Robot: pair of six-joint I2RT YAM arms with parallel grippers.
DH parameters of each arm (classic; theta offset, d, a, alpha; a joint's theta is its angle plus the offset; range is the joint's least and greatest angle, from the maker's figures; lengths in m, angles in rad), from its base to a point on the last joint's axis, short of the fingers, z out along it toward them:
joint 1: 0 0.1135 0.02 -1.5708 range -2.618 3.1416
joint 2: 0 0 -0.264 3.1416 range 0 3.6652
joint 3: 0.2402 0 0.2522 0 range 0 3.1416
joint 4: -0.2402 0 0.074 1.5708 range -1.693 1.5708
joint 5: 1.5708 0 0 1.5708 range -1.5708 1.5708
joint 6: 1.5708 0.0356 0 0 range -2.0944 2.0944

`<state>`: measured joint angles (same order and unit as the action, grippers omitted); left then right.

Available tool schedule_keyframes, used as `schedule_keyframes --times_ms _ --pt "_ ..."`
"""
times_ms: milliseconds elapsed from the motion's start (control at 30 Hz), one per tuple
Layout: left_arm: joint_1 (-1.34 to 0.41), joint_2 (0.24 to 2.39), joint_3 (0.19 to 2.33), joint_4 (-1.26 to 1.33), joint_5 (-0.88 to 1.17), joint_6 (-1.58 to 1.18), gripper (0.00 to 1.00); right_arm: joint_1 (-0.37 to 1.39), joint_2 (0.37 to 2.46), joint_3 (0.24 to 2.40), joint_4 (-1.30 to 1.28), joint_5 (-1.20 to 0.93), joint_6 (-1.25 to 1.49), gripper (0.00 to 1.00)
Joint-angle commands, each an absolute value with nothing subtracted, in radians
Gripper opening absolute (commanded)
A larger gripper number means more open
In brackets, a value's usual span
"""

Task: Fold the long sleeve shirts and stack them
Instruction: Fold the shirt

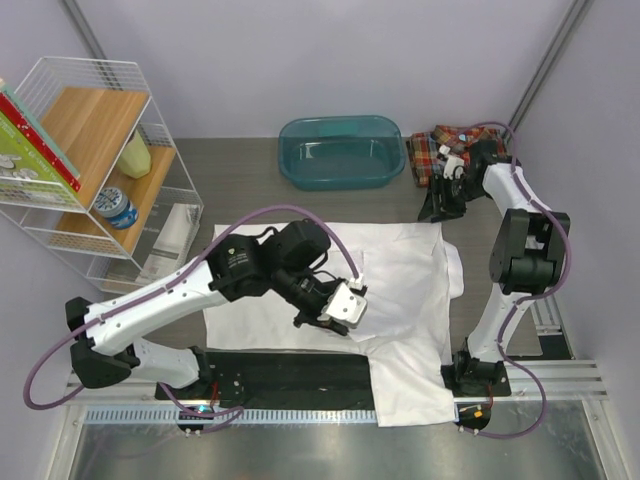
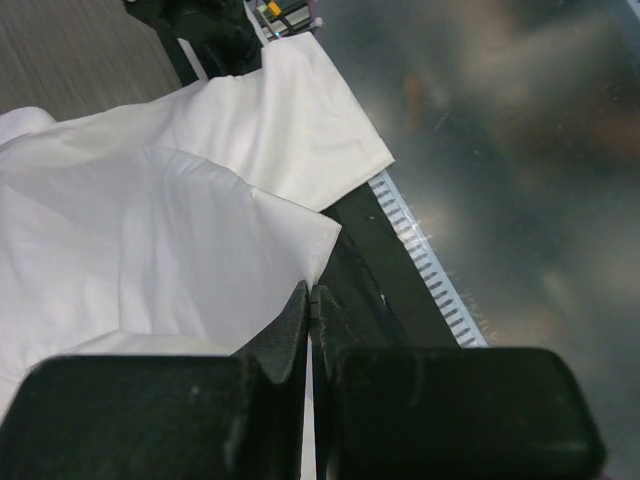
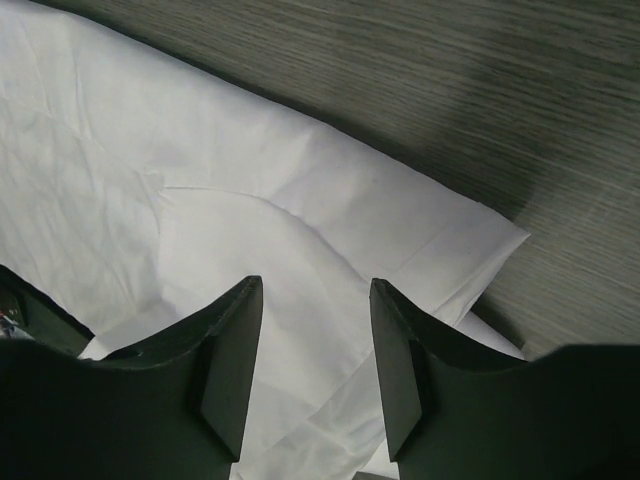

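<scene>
White long sleeve shirt (image 1: 400,265) is spread flat at the centre of the table (image 1: 250,190), its near right part draped over the black base plate (image 1: 290,365). Plaid shirt (image 1: 432,148) is bunched at the far right, just beside the teal tub (image 1: 340,152). Left arm is stretched diagonally over the white cloth, wrist bent down. The left gripper (image 2: 311,292) is pressed together, with an edge fold of white cloth pinched. Right arm is folded, elbow high. The right gripper (image 3: 315,290) is held spread over the white shirt's far right corner.
</scene>
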<state>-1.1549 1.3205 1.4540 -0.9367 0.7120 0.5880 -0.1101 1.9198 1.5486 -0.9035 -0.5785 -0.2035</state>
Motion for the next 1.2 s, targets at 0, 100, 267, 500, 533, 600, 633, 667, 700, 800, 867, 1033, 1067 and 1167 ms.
schedule_keyframes --times_ms 0,100,267,500,533,600,633,667,700,800,867,1033,1067,1167 --pt "-1.169 1.276 1.494 -1.072 0.765 0.617 0.00 -0.092 1.911 1.565 -0.841 -0.552 -0.195 0.52" --pt "-1.186 1.270 1.496 -1.088 0.776 0.609 0.00 -0.080 1.921 1.556 -0.828 -0.529 -0.204 0.50" --pt "-1.203 1.273 1.500 -1.080 0.779 0.592 0.00 -0.066 1.936 1.545 -0.822 -0.508 -0.215 0.42" --pt "-1.215 1.287 1.545 -1.091 0.811 0.561 0.00 -0.057 1.950 1.488 -0.816 -0.476 -0.245 0.34" --pt "-1.216 1.287 1.545 -1.089 0.811 0.560 0.00 -0.057 1.953 1.482 -0.815 -0.466 -0.247 0.34" --pt "-1.218 1.287 1.542 -1.089 0.808 0.563 0.00 -0.057 1.965 1.465 -0.805 -0.457 -0.255 0.33" --pt "-1.218 1.287 1.542 -1.095 0.810 0.563 0.00 -0.057 1.968 1.459 -0.801 -0.440 -0.256 0.33" --pt "-1.219 1.289 1.545 -1.100 0.810 0.566 0.00 -0.057 1.973 1.448 -0.795 -0.431 -0.259 0.33" --pt "-1.221 1.292 1.546 -1.103 0.808 0.569 0.00 -0.057 1.980 1.445 -0.793 -0.423 -0.262 0.33" --pt "-1.220 1.293 1.548 -1.082 0.773 0.577 0.00 -0.057 1.997 1.427 -0.788 -0.388 -0.265 0.33" --pt "-1.198 1.298 1.539 -1.024 0.720 0.540 0.00 -0.055 2.006 1.411 -0.795 -0.376 -0.271 0.33" --pt "-1.051 1.344 1.491 -0.836 0.664 0.381 0.00 -0.055 1.973 1.436 -0.853 -0.426 -0.314 0.35" --pt "-0.985 1.348 1.461 -0.795 0.632 0.320 0.00 -0.054 1.947 1.457 -0.877 -0.440 -0.318 0.36" --pt "-0.858 1.367 1.404 -0.642 0.527 0.255 0.00 -0.052 1.901 1.495 -0.913 -0.482 -0.327 0.40"
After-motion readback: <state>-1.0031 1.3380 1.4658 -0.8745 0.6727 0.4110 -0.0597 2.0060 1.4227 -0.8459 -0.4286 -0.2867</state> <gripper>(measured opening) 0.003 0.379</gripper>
